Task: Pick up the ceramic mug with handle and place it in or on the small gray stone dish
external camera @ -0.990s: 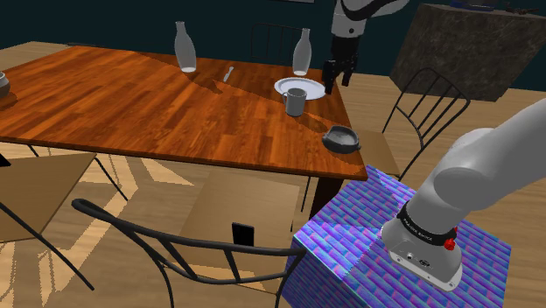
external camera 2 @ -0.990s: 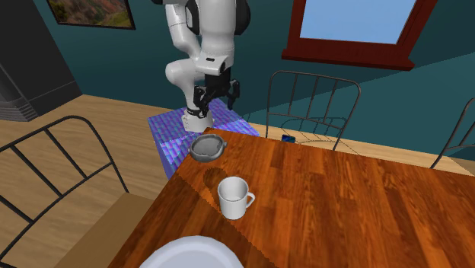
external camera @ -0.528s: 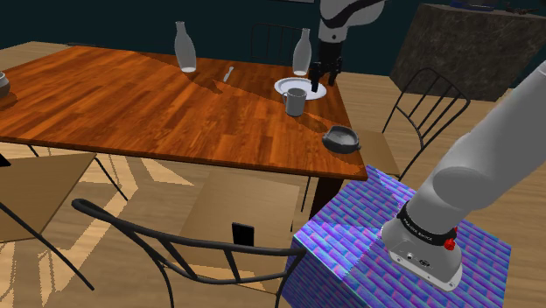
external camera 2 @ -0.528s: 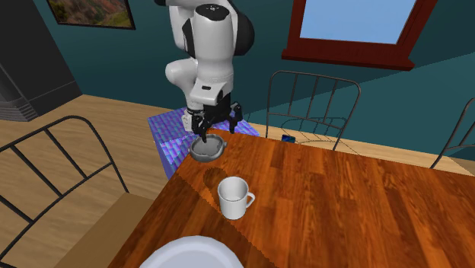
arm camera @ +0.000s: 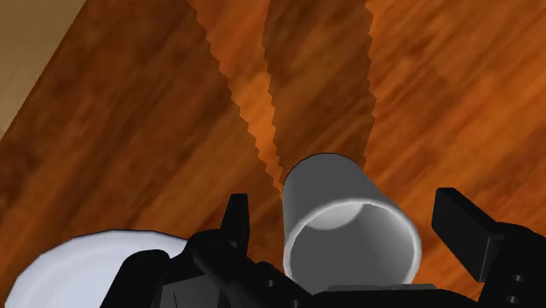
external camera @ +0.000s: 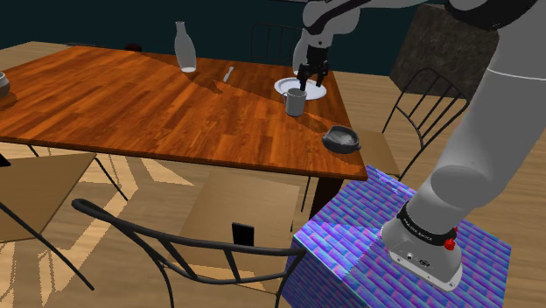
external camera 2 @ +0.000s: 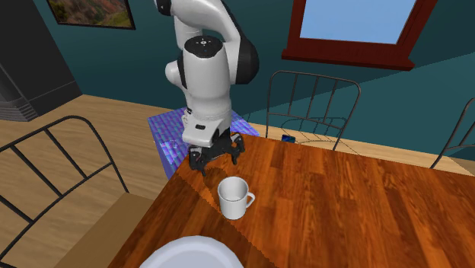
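Status: pre-grasp. My gripper (external camera: 308, 80) hangs just above the mug (external camera: 297, 101). My fingers (arm camera: 234, 220) are spread, one on each side of the mug's rim, and neither touches it. The mug stands upright on the table (external camera: 149, 105), not yet lifted. A white plate (external camera: 286, 85) sits just beside the mug. The grey dish (external camera: 341, 138) lies apart from the mug, toward the table edge by my stand, and is empty. Done, by my judgement: alignment over the mug. Left: descend, close, lift, carry to the dish, release.

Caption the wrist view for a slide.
Open pincer straddles the upright mug on the wooden table, not yet touching it; white plate nearby.
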You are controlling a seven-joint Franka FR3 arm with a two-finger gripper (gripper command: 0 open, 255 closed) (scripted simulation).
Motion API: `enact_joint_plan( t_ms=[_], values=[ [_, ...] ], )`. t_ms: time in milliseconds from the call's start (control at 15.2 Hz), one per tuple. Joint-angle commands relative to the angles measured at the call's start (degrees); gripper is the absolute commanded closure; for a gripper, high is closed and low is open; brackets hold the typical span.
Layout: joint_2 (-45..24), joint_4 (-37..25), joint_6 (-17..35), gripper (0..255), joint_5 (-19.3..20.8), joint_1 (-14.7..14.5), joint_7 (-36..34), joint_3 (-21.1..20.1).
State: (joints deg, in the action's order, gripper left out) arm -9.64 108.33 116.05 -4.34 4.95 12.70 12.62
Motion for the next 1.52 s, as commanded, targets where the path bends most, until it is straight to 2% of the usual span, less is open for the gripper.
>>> enact_joint_plan(
  t_ms=[0, 198, 726, 1254, 1320, 1452],
  values=[
    [-4.86, -4.54, 0.38, 0, -1.98, 0.95, 1.27, 0.18],
    [-11.7, -12.03, -0.27, 0, -4.58, 2.65, 2.64, 0.03],
    [-13.82, -9.14, 4.69, 0, -5.32, 2.65, 3.12, -0.42],
    [-13.83, -9.16, 4.67, 0, -5.32, 2.65, 3.12, -0.42],
    [-13.83, -9.16, 4.67, 255, -5.32, 2.65, 3.12, -0.42],
    [-13.83, -9.16, 4.67, 255, -5.32, 2.65, 3.12, -0.42]
  ],
)
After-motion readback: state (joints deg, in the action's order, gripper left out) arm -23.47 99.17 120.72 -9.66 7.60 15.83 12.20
